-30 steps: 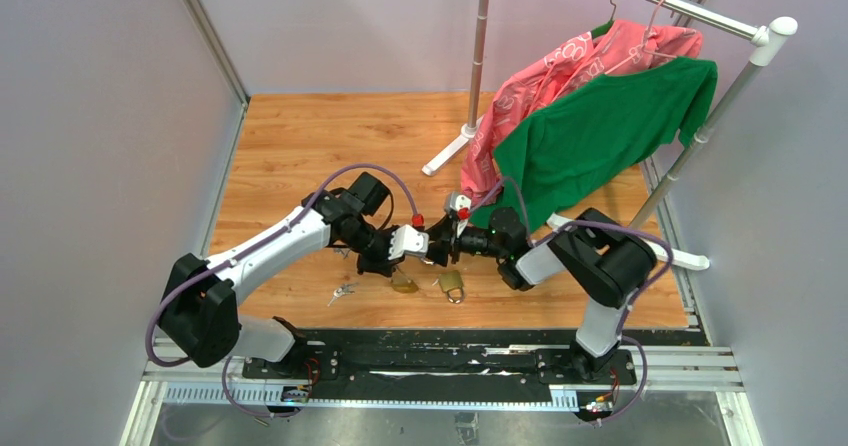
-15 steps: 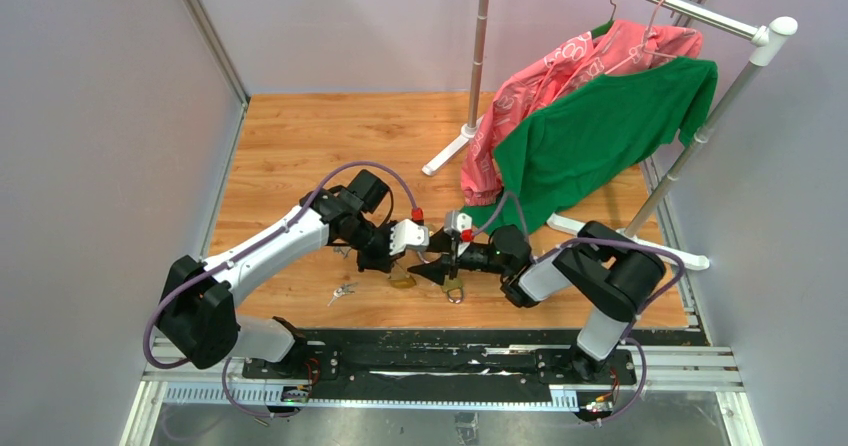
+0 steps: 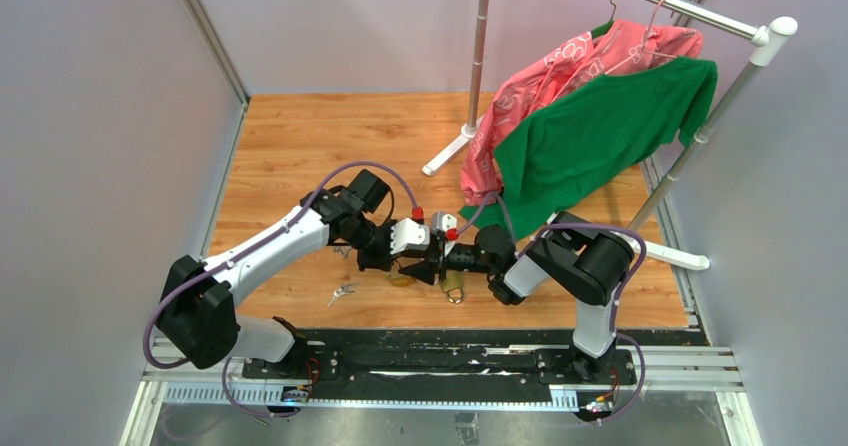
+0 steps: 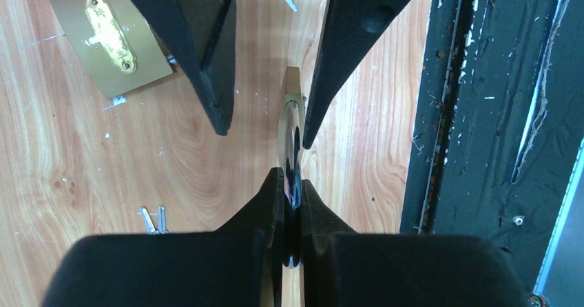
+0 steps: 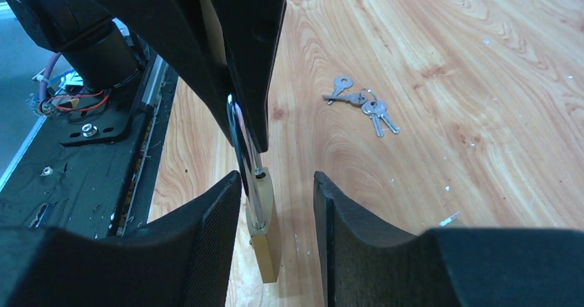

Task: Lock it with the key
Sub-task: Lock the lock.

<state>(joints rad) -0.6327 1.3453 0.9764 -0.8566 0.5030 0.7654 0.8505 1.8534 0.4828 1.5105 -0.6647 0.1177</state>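
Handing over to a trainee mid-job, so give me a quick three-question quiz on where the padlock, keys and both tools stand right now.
1. True or false: the left tool is shut on the shackle of the padlock.
2. The right tool is: A) open, with the padlock body between its fingers; B) shut on the padlock body; C) out of view.
3. Where are the keys?
Key: 1 true; 2 A; 3 lying loose on the table, in neither tool.
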